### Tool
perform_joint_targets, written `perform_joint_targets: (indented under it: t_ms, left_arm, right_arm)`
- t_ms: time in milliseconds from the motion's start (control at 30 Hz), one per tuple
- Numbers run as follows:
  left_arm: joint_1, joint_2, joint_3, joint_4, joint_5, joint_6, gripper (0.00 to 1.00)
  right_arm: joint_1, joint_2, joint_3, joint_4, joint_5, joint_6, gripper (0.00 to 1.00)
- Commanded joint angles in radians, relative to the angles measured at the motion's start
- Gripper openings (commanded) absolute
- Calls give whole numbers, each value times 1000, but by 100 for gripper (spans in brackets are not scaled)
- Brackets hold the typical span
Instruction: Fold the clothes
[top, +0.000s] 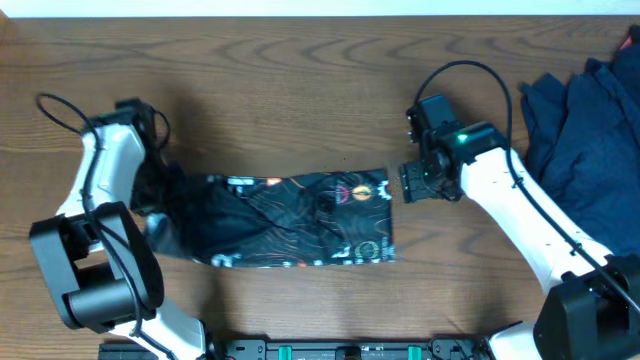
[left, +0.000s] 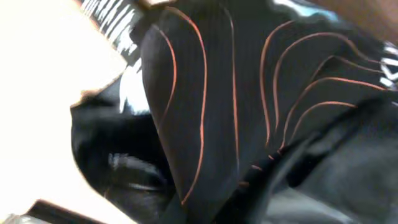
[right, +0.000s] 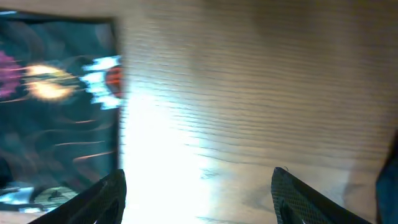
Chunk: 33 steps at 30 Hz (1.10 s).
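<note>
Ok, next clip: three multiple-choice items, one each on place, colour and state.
1. The navy pile lies at the table's: A far right corner, B centre, C left edge.
2. The jersey's thin lines are: A green, B orange, C blue.
3. The right pincer is: A shut on the jersey, B open beside the jersey, C shut on the navy pile.
1 A, it sits top right in the overhead view; 2 B, orange curves show in the left wrist view; 3 B, its fingers stand apart over bare wood.
</note>
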Motion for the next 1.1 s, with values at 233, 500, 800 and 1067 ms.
perform_joint_targets:
  t_ms: [233, 500, 800, 1067]
  left_arm:
    - [-32, -15, 236, -249, -32, -50, 6]
    - [-330, -32, 244, -323, 26, -156, 6]
    - [-674, -31, 244, -202, 43, -236, 6]
    - [-856, -26, 244, -84, 42, -258, 6]
  right_arm:
    - [-140, 0, 10, -34, 47, 12, 73]
    - [-201, 0, 10, -49, 47, 4, 73]
    - [-201, 0, 10, -52, 47, 4, 73]
    - [-201, 0, 10, -61, 47, 4, 73]
